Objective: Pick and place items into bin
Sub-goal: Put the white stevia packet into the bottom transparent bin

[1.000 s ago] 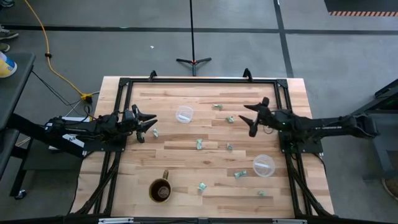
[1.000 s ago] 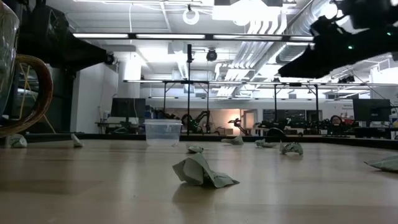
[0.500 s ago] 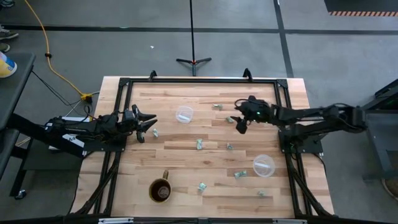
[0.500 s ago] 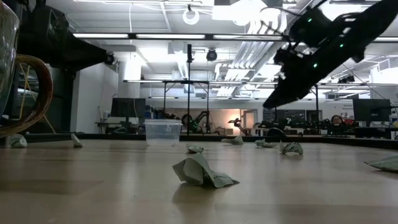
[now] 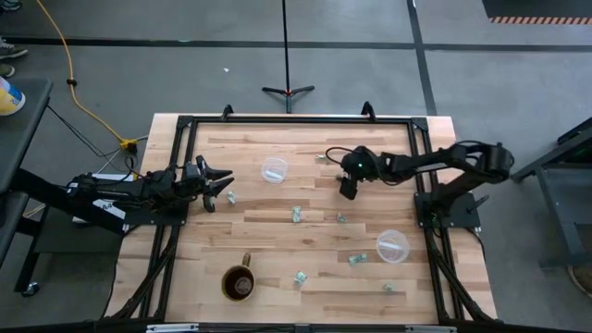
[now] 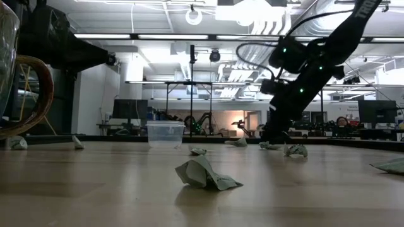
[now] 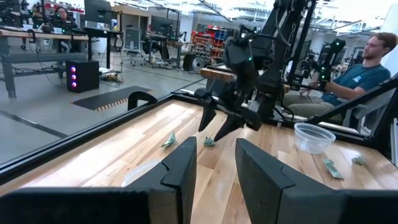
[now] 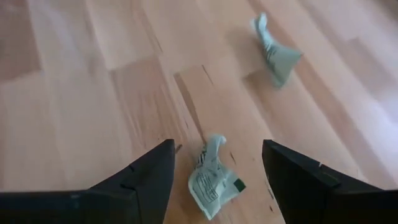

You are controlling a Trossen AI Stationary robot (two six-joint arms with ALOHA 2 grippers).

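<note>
Several tiny pale green-and-white wrapped pieces lie scattered flat on the wooden table, such as one [image 5: 297, 215] near the middle and another [image 5: 357, 259] nearer the front. My right gripper [image 5: 347, 190] is open and points down over one piece [image 8: 214, 183]. Its fingers stand on either side of that piece, apart from it, and a second piece [image 8: 275, 53] lies just beyond. My left gripper [image 5: 217, 185] is open and waits at the table's left edge, beside a piece [image 5: 230, 197]. A clear cup [image 5: 274, 170] stands far of centre and another clear cup [image 5: 392, 246] stands right of centre.
A brown mug [image 5: 239, 283] stands near the table's front edge. A black frame [image 5: 296, 120] runs around the tabletop. The low view shows a crumpled piece [image 6: 205, 173] close by and the clear cup [image 6: 165, 133] farther off. A seated person [image 7: 364, 68] is beyond the table's right side.
My right gripper has swung from the table's right edge toward the left, come down and tipped until its fingers point at the table, and it now straddles one piece. It has stayed open. No piece has moved.
</note>
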